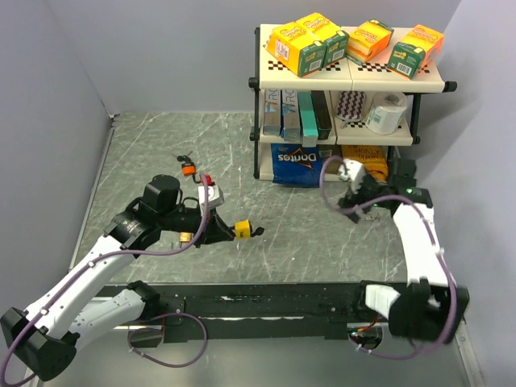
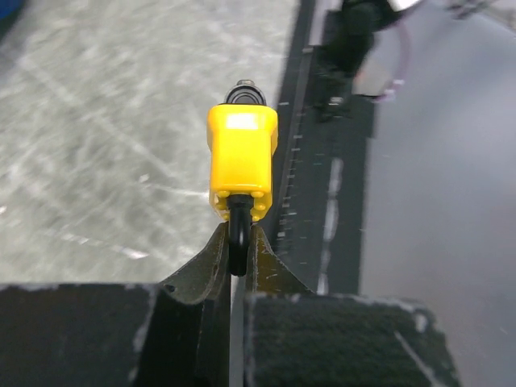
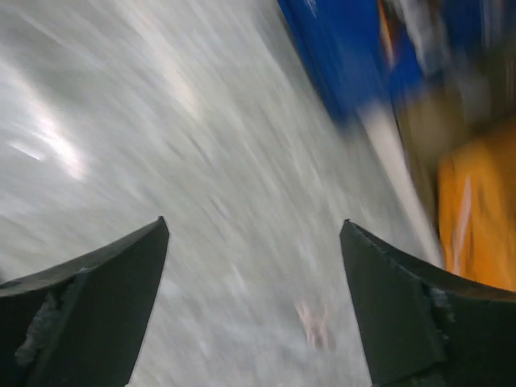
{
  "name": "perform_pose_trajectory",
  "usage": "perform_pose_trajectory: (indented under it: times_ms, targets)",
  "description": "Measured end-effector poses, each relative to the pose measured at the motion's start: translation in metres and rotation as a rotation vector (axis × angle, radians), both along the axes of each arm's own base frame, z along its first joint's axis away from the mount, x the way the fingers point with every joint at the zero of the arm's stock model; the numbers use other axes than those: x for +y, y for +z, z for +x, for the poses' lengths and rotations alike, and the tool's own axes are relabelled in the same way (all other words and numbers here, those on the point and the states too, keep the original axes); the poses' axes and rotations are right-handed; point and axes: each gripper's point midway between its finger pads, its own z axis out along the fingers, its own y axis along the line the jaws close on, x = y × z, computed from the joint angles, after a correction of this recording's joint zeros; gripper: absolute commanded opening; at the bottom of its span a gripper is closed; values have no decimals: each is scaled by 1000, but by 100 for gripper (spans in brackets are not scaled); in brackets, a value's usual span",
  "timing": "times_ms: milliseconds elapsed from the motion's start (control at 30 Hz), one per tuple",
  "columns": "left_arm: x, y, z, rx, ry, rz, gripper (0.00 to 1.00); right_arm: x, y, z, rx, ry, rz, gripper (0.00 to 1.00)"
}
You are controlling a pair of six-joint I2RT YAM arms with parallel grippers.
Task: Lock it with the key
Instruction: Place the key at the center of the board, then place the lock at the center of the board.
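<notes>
A yellow padlock [image 2: 242, 161] hangs over the table, and my left gripper [image 2: 238, 242] is shut on its black shackle. From above, the padlock [image 1: 241, 229] sits just past the left gripper [image 1: 226, 231], left of the table's middle. A small dark piece, apparently the key [image 2: 244, 87], sticks out of the lock's far end [image 1: 258, 231]. My right gripper [image 1: 352, 195] is far off to the right, by the foot of the shelf. In its blurred wrist view the right gripper [image 3: 254, 230] stands wide open with nothing between its fingers.
A three-tier shelf [image 1: 348, 74] at the back right carries orange and green boxes, a toilet roll [image 1: 385, 112] and a blue Doritos bag [image 1: 295, 163]. A small orange object [image 1: 188, 168] lies on the table behind the left arm. Grey walls close both sides.
</notes>
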Motion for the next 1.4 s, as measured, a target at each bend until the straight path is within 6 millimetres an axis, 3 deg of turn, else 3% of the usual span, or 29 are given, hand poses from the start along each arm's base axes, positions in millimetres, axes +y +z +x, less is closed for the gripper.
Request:
perform_pose_trajectory:
  times_ms: [100,200,333,433,567,667,900,1167,1400]
  targets:
    - [-3,7,-10,16,-60,-31,1,73,46,-27,-91,204,108,99]
    - [-7,20,-20,22,-125,-71,1,128,84,-65,-136,382,223,99]
    - [-11,34,-28,42,-193,-113,1,168,112,-106,-138,547,312,99]
    - [-14,39,-33,63,-232,-129,1,189,116,-133,-101,652,336,98]
    - [-16,39,-38,91,-272,-134,1,208,119,-162,-65,763,344,93]
    - [-18,39,-43,106,-298,-137,1,216,123,-172,-63,805,344,87]
    - [-19,40,-49,127,-322,-143,1,229,129,-173,-47,815,358,85]
    - [-20,42,-51,138,-328,-147,1,237,139,-175,-47,820,381,67]
    - [-21,45,-52,146,-327,-154,1,242,144,-179,-36,826,400,64]
